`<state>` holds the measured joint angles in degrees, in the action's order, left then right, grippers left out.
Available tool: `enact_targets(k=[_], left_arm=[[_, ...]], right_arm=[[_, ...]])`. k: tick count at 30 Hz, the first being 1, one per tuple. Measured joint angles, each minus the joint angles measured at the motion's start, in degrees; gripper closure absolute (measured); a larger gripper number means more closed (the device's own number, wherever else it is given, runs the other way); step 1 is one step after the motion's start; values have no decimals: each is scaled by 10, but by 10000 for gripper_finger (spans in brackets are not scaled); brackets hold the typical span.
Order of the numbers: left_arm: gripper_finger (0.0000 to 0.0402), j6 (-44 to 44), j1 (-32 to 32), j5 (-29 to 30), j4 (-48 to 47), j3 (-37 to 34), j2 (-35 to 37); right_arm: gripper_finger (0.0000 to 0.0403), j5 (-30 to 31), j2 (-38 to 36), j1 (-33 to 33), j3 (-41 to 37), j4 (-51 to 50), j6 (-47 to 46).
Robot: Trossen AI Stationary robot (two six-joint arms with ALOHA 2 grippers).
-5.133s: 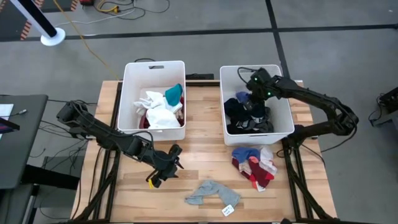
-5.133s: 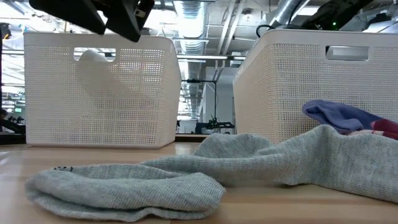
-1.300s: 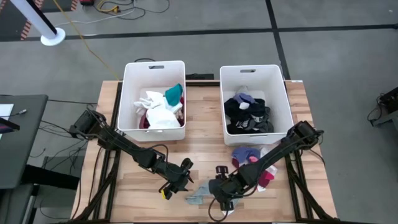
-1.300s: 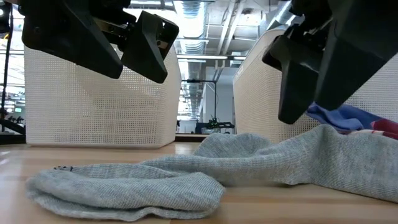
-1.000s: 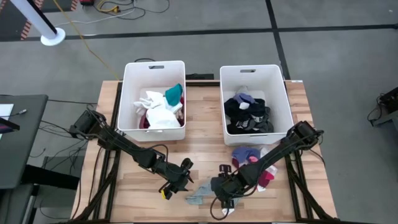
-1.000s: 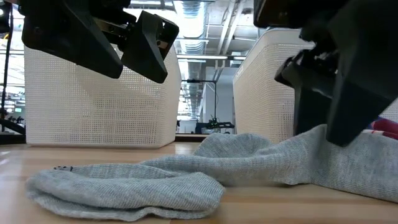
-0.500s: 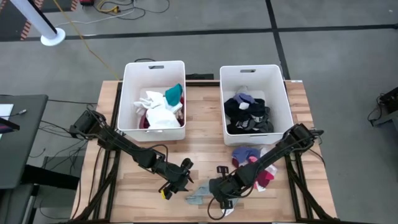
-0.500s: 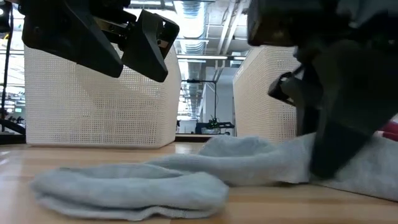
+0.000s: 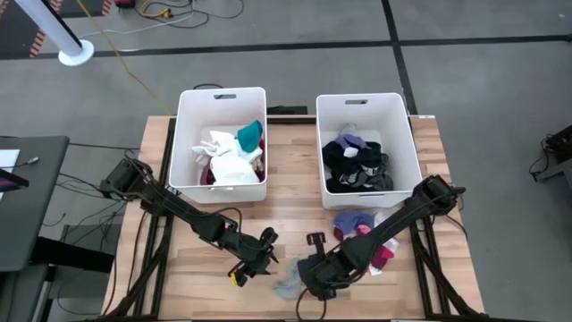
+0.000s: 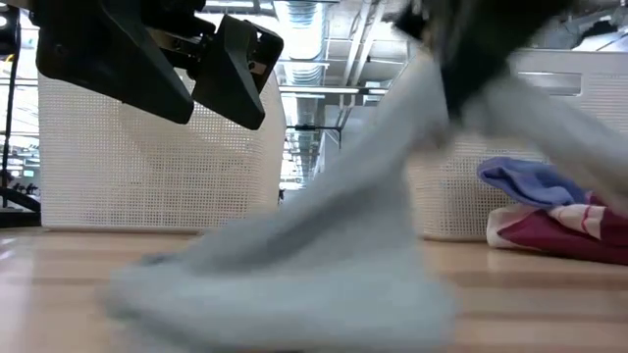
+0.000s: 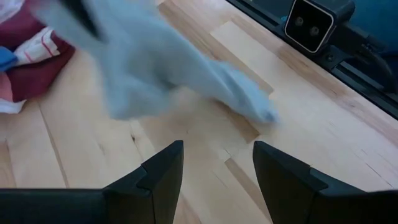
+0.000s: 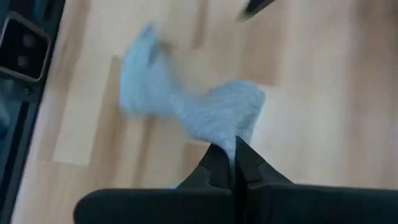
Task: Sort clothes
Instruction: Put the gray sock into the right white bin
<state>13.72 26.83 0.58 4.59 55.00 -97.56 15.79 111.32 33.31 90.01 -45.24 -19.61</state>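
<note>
Grey sock pinched and lifted off the tabletop by the right pincer

Right pincer at the front middle of the tabletop, fingers now clamped shut on one end of the grey sock, where a second ago they stood wide above it; the sock, which lay flat and stretched along the wood, now hangs blurred from the grip with its lower end trailing near the surface; left pincer hovers just beside it, jaws apart and holding nothing, unmoved since a second ago; pile of maroon, blue and white clothes lies in front of the right bin; dark clothes fill that bin, white, teal and maroon ones the left bin; neither heap has changed.
</note>
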Motion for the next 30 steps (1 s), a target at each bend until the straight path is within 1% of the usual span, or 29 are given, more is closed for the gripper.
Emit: enact_targets(k=[3, 7, 11, 13, 14, 16, 20, 27, 30], left_arm=[[214, 2, 0, 0, 0, 0, 0], [214, 3, 0, 0, -1, 0, 0], [214, 3, 0, 0, -3, 0, 0], [214, 3, 0, 0, -5, 0, 0], [214, 3, 0, 0, -5, 0, 0], [214, 3, 0, 0, -5, 0, 0], [214, 3, 0, 0, -6, 0, 0], [214, 3, 0, 0, -6, 0, 0], [214, 2, 0, 0, -6, 0, 0]], right_arm=[[401, 64, -22, 1, 53, -81, 7], [402, 200, -66, 1, 109, -198, -15], [402, 374, -119, 0, 152, -333, -92], [402, 429, -151, -5, 171, -385, -133], [402, 446, -169, -10, 178, -404, -149], [402, 464, -206, -24, 182, -422, -170], [402, 470, -261, -62, 182, -441, -171], [403, 470, -331, -152, 180, -448, -118], [403, 448, -356, -200, 180, -448, -96]])
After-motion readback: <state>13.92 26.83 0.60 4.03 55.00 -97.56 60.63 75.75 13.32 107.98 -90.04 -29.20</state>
